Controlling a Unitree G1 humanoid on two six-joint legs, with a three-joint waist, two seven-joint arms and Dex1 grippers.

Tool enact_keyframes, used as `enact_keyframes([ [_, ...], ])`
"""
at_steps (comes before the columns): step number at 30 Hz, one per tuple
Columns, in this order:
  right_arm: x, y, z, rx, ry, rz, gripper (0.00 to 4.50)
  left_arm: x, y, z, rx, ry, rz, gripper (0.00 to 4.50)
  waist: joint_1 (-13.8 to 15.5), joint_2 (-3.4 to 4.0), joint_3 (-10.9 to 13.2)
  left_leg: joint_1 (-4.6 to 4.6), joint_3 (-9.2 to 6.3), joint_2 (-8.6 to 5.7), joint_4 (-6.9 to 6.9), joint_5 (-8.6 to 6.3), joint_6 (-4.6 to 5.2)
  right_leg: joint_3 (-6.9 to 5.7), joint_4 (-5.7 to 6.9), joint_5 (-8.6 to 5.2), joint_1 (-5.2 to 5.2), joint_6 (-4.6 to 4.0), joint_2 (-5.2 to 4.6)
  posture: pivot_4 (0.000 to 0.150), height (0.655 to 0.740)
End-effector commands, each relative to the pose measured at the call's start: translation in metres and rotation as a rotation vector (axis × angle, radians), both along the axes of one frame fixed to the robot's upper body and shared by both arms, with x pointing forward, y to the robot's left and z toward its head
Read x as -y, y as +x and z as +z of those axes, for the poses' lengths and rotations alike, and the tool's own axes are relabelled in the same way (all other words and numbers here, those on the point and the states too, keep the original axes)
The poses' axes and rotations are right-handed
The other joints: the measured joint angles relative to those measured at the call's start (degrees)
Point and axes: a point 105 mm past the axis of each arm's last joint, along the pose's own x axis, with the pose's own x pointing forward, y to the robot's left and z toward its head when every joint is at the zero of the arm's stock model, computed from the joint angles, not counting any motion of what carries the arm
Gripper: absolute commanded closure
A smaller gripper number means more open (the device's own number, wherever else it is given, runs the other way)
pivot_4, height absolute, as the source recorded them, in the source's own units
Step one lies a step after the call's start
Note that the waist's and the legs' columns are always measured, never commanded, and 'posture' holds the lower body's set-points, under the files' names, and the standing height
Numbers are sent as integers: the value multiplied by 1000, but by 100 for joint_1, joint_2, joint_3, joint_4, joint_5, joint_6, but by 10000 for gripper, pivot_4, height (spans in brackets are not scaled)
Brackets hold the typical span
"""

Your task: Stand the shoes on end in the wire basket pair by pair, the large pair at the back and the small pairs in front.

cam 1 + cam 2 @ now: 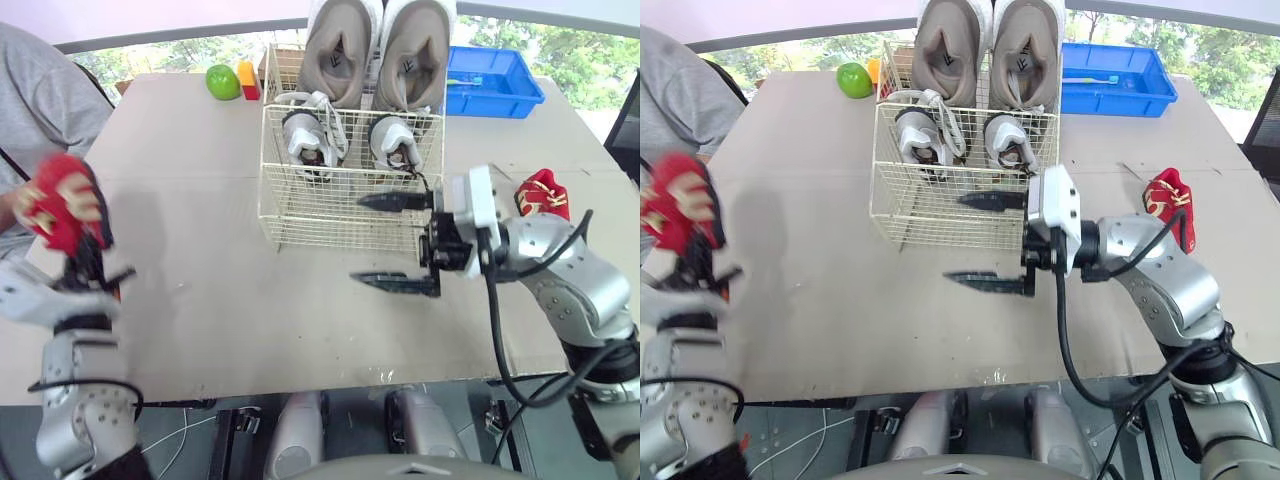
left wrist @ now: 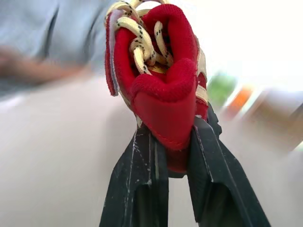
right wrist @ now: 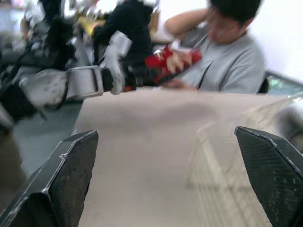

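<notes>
The left gripper (image 2: 173,142) is clamped on the small red fabric shoe with cream laces (image 2: 161,90); its two black fingers (image 2: 142,179) are pressed to either side of the shoe's lower end, and the shoe is held upright above them, clear of the table. A person in a grey shirt (image 1: 45,100) is seen just beyond this gripper, at the table's left edge.

The right gripper (image 1: 358,240) is spread wide and nothing is held in it. It is pointed towards the robot's left, above the brown cardboard-coloured table (image 1: 230,300). One finger is laid across the front wall of the cream wire basket (image 1: 300,200); whether it touches the wire cannot be told. The other finger is poised nearer the robot, over bare table.

Inside the basket, just beyond the right gripper, the small grey and white pair of shoes (image 1: 310,135) is stood on end in the front. Behind it, the large beige pair of shoes (image 1: 345,50) is stood on end at the back.

To the right of the right arm, a second small red shoe (image 1: 543,195) is laid on the table. Well beyond it, a blue plastic tray (image 1: 495,105) is placed. Left of the basket's back, a green round fruit (image 1: 222,82) and a yellow and red block (image 1: 246,78) are set side by side.
</notes>
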Motion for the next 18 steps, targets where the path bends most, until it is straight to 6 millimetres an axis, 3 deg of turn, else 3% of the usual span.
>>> enact_keyframes([
  [1,9,-1,46,48,91,3,0,74,-6,65,201,300,-311,41948,-20,1,0,6,7,-4,1,0,0,4,1,0,5,1,7,1500,7400],
  [3,13,-3,68,62,71,12,0,115,-5,72,197,580,-493,41948,-34,6,1,11,15,-11,-2,0,2,9,-2,0,7,1,21,1500,7400],
  [5,18,-8,90,65,33,23,0,145,-5,65,173,847,-651,41948,-41,17,1,13,24,-14,-10,0,2,9,-9,-1,6,1,22,1500,7400],
  [10,19,-14,116,63,-37,62,0,156,4,54,162,1092,-759,41948,-73,30,7,18,52,-5,-34,-1,2,8,-15,-3,-3,0,53,1500,7400],
  [11,17,-10,123,66,-69,43,0,161,7,53,187,1226,-785,41948,-68,35,10,18,49,3,-33,-1,1,8,-12,-4,-4,-1,65,1500,7400],
  [14,9,17,121,25,-220,-71,0,173,15,53,302,1568,-800,41948,-46,83,40,6,48,3,-28,0,1,8,6,-11,-28,-17,77,1500,7400],
  [18,7,51,105,-25,-355,-192,0,181,19,58,447,1774,-756,41948,-47,77,35,4,59,3,-25,0,1,11,-5,-11,-24,-18,73,1500,7400],
])
